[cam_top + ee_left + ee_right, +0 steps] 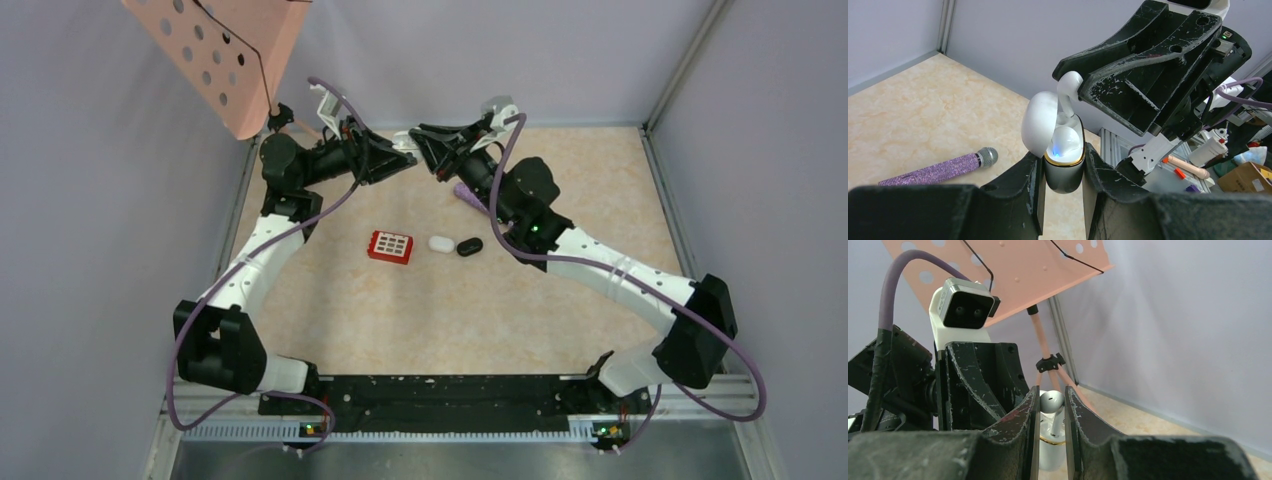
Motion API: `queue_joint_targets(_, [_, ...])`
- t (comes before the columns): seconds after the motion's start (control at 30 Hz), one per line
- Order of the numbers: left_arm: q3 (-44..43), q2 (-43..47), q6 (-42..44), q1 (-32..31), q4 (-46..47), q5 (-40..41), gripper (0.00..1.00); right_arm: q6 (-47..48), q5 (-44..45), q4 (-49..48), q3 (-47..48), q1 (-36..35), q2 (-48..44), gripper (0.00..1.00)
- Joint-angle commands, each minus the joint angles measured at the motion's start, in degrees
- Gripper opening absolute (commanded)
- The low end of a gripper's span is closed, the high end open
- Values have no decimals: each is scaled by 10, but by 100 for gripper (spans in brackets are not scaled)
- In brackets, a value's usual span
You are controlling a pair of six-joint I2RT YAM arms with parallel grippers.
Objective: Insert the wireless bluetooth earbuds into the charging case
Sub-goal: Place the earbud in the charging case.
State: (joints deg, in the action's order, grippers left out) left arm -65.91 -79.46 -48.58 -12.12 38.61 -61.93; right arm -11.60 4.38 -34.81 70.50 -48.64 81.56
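My left gripper [1063, 175] is shut on an open charging case [1064, 172] with a gold rim, held upright off the table, its white lid [1040, 125] flipped back to the left. One white earbud [1068, 140] sits in the case above a blue light. My right gripper [1052, 405] is shut on a second white earbud [1052, 401], also seen in the left wrist view [1069, 87]. Its stem points down into the case's open mouth [1050, 440]. In the top view both grippers, left [400, 160] and right [428, 145], meet at the back centre.
A purple glitter microphone [943, 167] lies on the table under the right arm [468, 195]. A red grid box [390, 246], a white oval case [441, 243] and a black oval case [470, 246] lie mid-table. A pink perforated stand [225, 60] stands back left.
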Motion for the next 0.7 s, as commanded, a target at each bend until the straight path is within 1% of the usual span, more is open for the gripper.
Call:
queue_joint_targets(0.0, [-26,7,-7,-1,30,-1,0,17,-4,-30,4,-9,9,0])
queue_joint_targets(0.37, [-22,12,-9,3,35,12,0,37,-6,-34,-2,-18,12,0])
queue_joint_targets(0.5, [-23,12,-12,16,31,25,0,43,3,-30,-8,-18,7,0])
queue_joint_targets(0.67, [-27,10,-12,24,34,22,0,53,19,-30,-14,-18,2,0])
